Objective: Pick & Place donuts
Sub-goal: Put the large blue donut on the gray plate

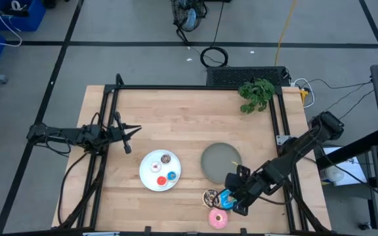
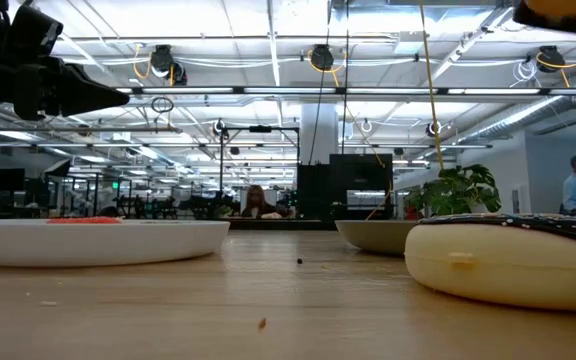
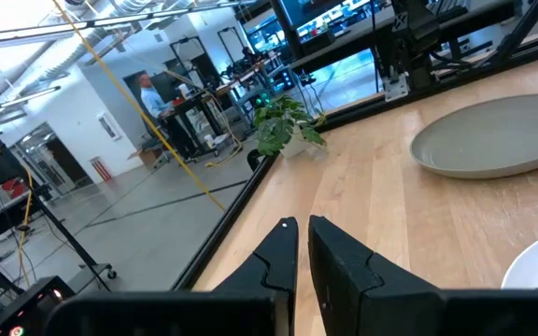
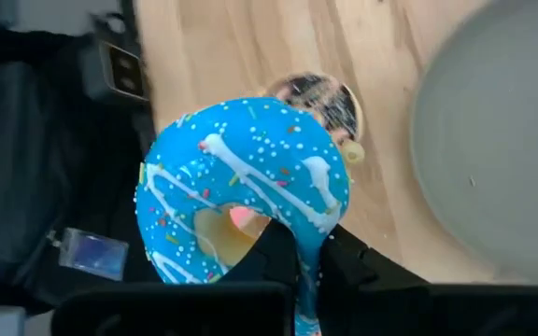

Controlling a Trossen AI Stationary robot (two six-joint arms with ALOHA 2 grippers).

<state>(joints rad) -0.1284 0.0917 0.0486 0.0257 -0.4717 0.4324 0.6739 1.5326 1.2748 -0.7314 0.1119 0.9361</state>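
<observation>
My right end effector is clamped on the blue sprinkled donut's rim, above the table's near edge. It's a thin pinch (edge only), so swinging toward the grey plate could slip it.

Bare wood betw. white plate & grey plate, plant at far edge

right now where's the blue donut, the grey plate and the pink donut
blue donut (image 4: 250, 177), right wrist view, on its icing
grey plate (image 1: 219, 162), high view, bare middle
pink donut (image 1: 218, 219), high view, on its ring
</observation>
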